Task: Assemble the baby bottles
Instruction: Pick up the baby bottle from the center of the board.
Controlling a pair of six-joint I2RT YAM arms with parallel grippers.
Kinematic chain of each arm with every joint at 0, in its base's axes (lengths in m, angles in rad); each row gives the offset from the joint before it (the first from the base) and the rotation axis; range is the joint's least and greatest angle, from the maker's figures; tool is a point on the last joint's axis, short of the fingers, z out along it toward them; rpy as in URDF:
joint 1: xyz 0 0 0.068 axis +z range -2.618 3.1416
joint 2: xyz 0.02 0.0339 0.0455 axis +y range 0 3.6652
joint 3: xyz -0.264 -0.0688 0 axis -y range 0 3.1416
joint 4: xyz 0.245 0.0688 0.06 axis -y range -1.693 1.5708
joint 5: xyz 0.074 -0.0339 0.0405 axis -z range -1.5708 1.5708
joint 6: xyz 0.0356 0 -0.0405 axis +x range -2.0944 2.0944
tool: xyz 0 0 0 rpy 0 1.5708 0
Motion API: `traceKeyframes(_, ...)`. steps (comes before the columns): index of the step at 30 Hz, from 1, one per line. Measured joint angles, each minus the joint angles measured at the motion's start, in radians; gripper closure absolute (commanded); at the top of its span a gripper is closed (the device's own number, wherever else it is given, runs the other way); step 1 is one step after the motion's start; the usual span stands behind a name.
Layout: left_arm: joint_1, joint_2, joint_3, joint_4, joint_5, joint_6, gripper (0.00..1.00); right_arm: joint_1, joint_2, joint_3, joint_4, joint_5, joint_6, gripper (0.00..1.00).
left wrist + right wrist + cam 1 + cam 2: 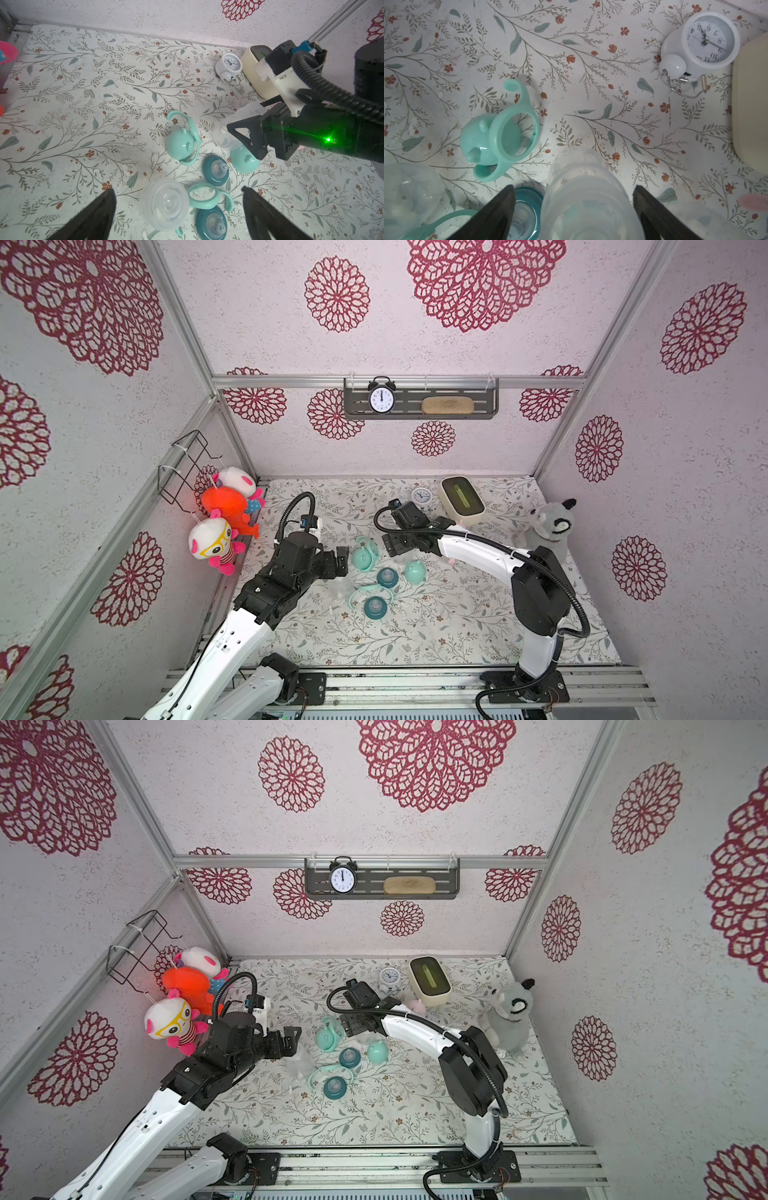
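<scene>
The bench (pixel 457 626) is white with grey-green sprigs and small rust flowers; the walls (pixel 374 344) are pale with crimson lace rosettes. Two dome caps (pixel 414 572) and handle rings (pixel 495 135) are mint, nipple collars (pixel 387 577) teal, the bottle (pixel 587 197) clear, the alarm clock (pixel 704 45) white.

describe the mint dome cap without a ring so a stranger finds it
On the floral mat, look mid-table. This mint dome cap stands nearest the right arm; unlike the other cap, no handle ring leans on it.

Right wrist view: clear bottle (pixel 589 197) and cream box (pixel 751 104) cut off by frame edges; pink shape (pixel 752 200) too blurred to identify.
</scene>
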Motion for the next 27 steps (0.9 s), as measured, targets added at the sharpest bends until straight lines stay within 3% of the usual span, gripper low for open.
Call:
traceKeyframes(11,0.0,0.026,-0.005,0.005,0.026,0.0,0.02,-0.008,0.002,-0.042,0.034,-0.004,0.023,0.27)
traceKeyframes(17,0.0,0.035,-0.007,0.024,0.048,0.0,0.02,-0.008,0.002,-0.042,0.039,-0.001,0.024,0.42)
traceKeyframes(27,0.0,0.06,-0.04,0.148,0.137,0.021,0.02,-0.008,-0.001,-0.007,-0.01,0.0,-0.005,0.45)
